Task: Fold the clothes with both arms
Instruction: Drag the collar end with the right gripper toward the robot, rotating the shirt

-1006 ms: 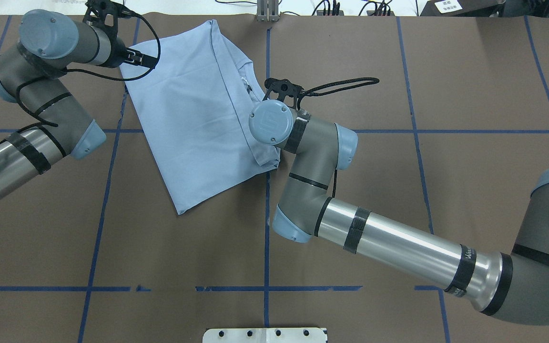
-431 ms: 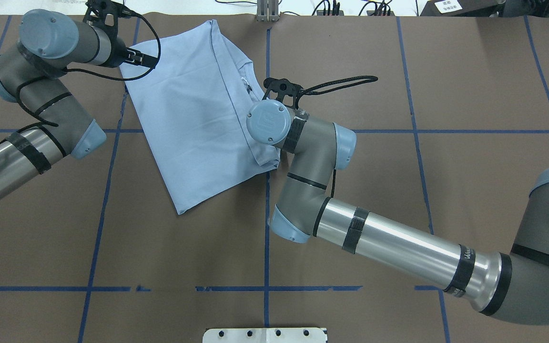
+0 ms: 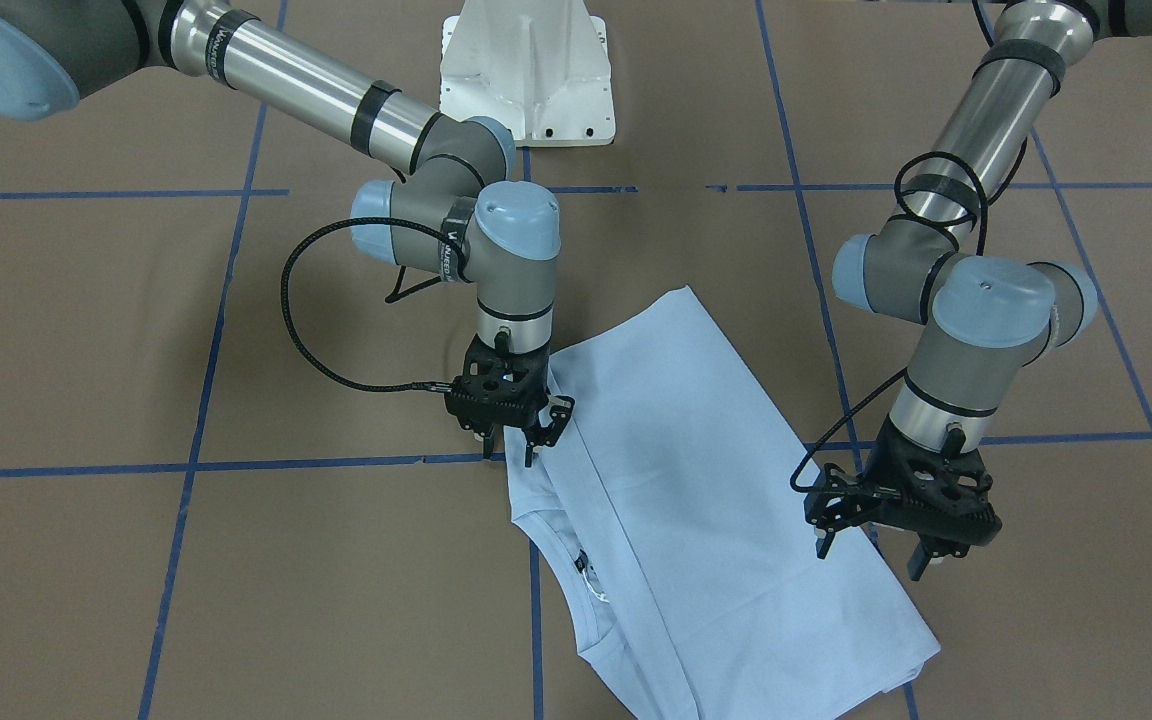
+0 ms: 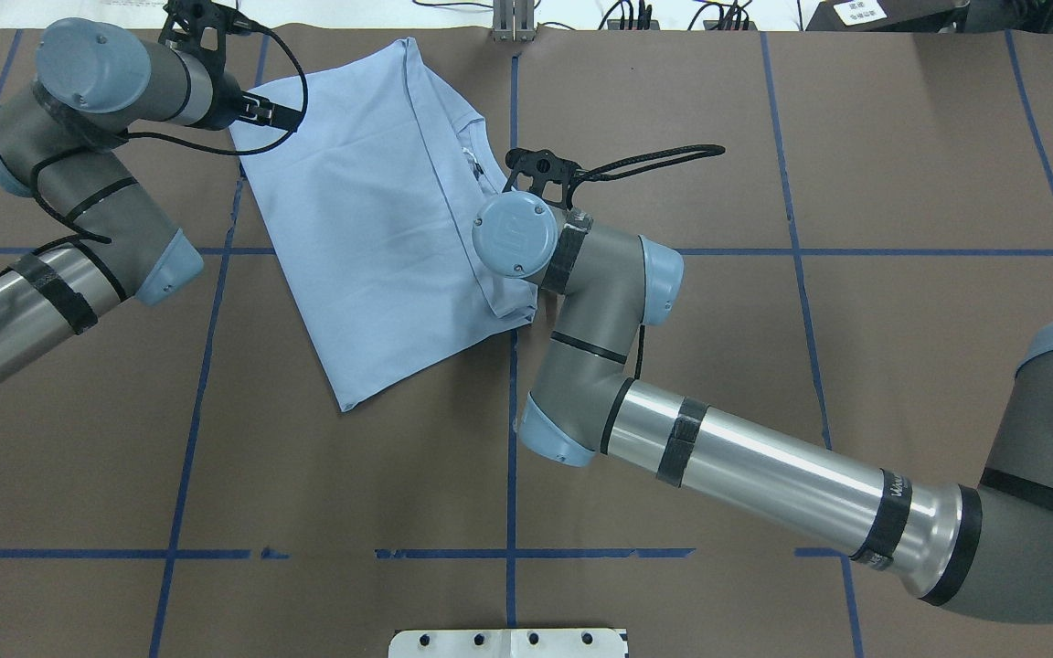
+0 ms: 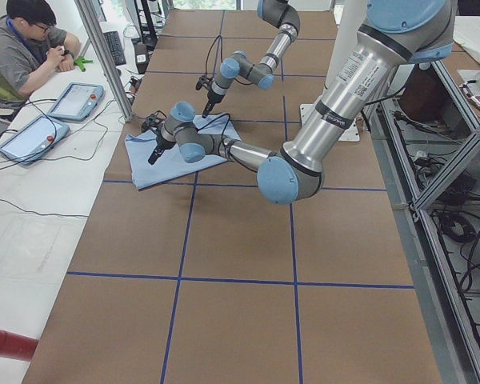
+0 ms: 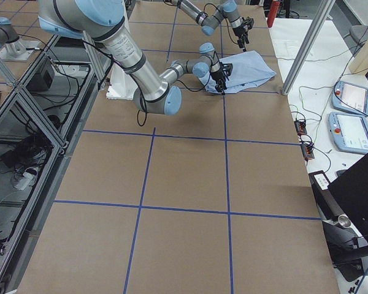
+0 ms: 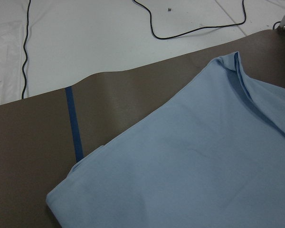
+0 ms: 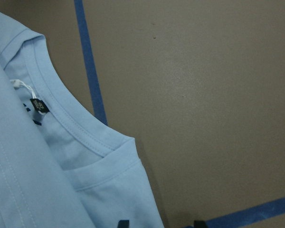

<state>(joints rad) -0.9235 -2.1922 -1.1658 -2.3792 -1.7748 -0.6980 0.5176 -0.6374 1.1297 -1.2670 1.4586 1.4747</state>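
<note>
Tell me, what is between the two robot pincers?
The light blue T-shirt: in the front-facing view it lies spread on the table between the right pincer and the left pincer.

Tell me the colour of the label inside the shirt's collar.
Dark, almost black label; the right wrist-mounted view shows it best.

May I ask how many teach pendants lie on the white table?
2: the far pendant before the person, the near pendant beside it. Others may be out of frame.
</note>
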